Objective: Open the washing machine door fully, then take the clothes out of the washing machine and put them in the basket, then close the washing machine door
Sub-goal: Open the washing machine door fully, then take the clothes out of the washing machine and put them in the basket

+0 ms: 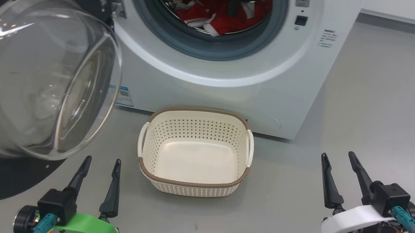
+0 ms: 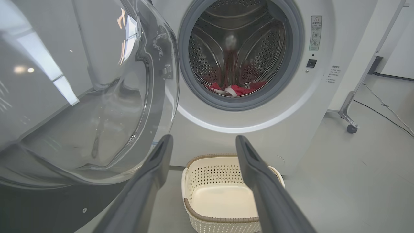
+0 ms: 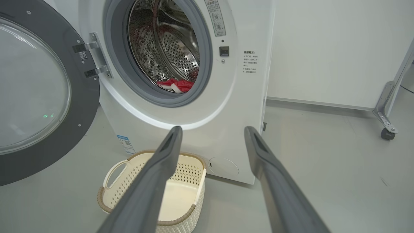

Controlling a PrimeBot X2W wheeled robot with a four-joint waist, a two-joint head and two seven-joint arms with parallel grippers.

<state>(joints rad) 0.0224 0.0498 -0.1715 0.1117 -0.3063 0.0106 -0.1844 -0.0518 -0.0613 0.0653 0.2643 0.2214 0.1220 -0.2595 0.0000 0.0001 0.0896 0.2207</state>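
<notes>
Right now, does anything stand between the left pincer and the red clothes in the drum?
Nothing visible does. The washing machine door stands open, left of the left pincer, and the drum mouth is clear up to the red clothes. The cream basket sits on the floor below the opening, under that path.

Bare lab-like test room, big white front-loading washing machine (image 3: 239, 97) ahead of the right gripper (image 3: 213, 129), smooth pale grey floor (image 3: 323, 168) beneath, plain white wall (image 3: 323, 48) and grey metal castor-wheeled frame (image 3: 388, 97) to its right
</notes>
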